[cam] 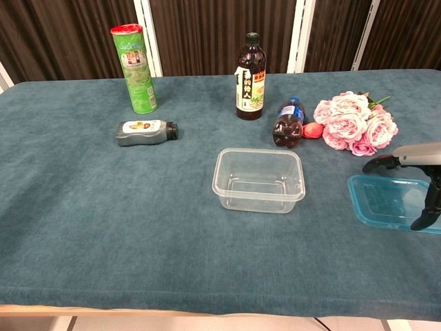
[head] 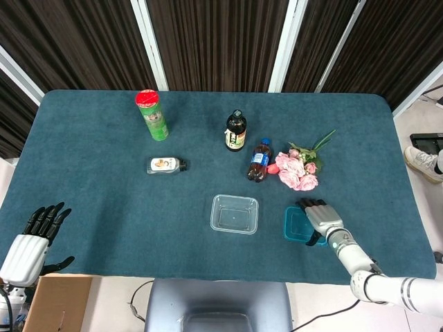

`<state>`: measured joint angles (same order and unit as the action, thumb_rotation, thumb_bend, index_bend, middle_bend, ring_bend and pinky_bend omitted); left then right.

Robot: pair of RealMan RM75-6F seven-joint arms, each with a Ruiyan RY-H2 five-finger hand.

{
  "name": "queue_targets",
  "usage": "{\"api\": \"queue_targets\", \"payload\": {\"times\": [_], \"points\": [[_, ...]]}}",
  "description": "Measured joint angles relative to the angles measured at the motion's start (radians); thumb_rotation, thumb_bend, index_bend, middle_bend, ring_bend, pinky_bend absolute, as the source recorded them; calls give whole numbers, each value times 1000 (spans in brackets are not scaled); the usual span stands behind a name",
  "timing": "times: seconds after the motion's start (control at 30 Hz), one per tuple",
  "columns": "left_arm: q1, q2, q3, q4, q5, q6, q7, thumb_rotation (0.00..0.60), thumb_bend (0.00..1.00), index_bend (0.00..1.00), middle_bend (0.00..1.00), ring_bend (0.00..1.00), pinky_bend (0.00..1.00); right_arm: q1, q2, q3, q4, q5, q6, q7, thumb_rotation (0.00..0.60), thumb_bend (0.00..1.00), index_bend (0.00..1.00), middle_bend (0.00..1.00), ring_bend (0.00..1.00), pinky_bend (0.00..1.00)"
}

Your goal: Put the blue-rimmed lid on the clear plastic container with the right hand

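The clear plastic container [head: 234, 214] [cam: 259, 179] stands open-topped near the table's front middle. To its right the blue-rimmed lid [head: 296, 225] [cam: 386, 202] lies flat on the cloth. My right hand [head: 319, 218] [cam: 417, 174] hovers over the lid's right part. Its fingers [cam: 377, 164] reach past the lid's far edge and the thumb points down at the near edge. The lid is not lifted, and contact is unclear. My left hand [head: 31, 238] hangs off the table's front left corner, fingers apart and empty; only the head view shows it.
A green canister [head: 152, 114] stands at the back left, and a small dark bottle [head: 166, 165] lies in front of it. A dark sauce bottle [head: 235, 131], a lying cola bottle [head: 259, 160] and pink roses [head: 299, 169] sit behind the container and lid.
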<state>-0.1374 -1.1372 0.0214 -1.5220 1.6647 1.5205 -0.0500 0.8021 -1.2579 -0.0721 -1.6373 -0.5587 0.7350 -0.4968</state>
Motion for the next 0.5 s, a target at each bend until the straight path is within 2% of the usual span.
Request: {"api": "queue_targets", "payload": {"times": [0.5], "points": [[2, 1, 2, 0, 3, 6, -3, 600, 439, 0, 0, 0, 83, 30, -35, -31, 14, 42, 44, -35, 600, 134, 179, 37, 0, 0]]}}
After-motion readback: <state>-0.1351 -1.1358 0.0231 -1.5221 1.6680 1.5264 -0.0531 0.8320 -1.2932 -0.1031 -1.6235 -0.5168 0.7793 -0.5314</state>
